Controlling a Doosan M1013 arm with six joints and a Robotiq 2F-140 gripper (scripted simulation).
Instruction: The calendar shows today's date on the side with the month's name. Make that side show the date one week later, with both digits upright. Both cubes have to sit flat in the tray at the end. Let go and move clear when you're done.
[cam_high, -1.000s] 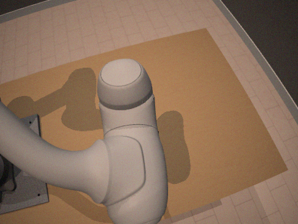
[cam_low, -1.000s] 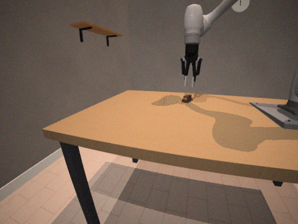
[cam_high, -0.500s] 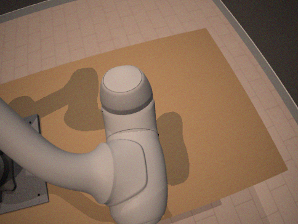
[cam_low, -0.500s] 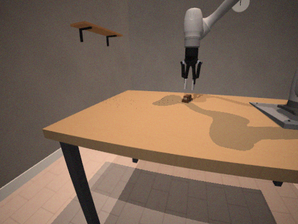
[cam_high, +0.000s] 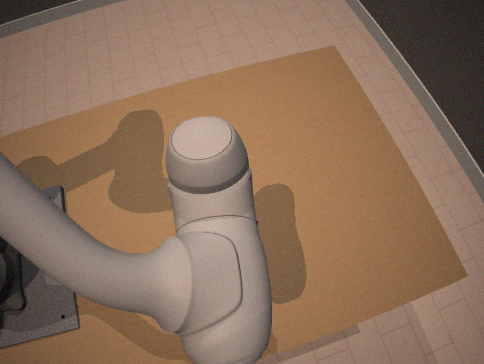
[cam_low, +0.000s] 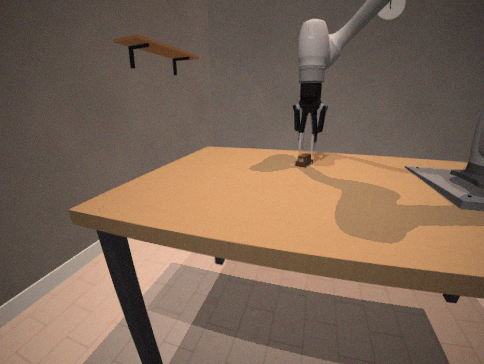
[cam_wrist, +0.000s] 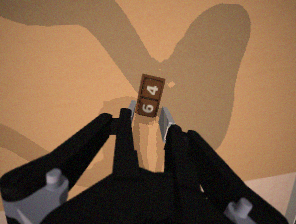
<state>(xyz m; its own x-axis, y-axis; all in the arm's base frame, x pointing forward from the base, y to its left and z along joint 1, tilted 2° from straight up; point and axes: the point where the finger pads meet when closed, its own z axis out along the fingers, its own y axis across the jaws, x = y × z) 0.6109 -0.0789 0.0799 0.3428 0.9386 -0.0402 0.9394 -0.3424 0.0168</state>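
Observation:
The small brown block calendar (cam_wrist: 150, 95) (cam_low: 303, 160) stands on the table, two cubes side by side in its tray. In the wrist view the cubes' top faces read 6 (cam_wrist: 146, 106) and 4 (cam_wrist: 153, 89). The side with the month's name cannot be read in any view. My gripper (cam_wrist: 147, 111) (cam_low: 306, 146) hangs straight above the calendar, fingertips a short way over it. The fingers are narrowed to a small gap and hold nothing. In the top view the arm (cam_high: 215, 225) hides both gripper and calendar.
The wooden table (cam_high: 350, 175) (cam_low: 210, 200) carries the robot's grey base plate (cam_low: 450, 185) (cam_high: 50, 310) at one side. A wall shelf (cam_low: 155, 48) hangs far off at the back left. The calendar sits near the table's far edge.

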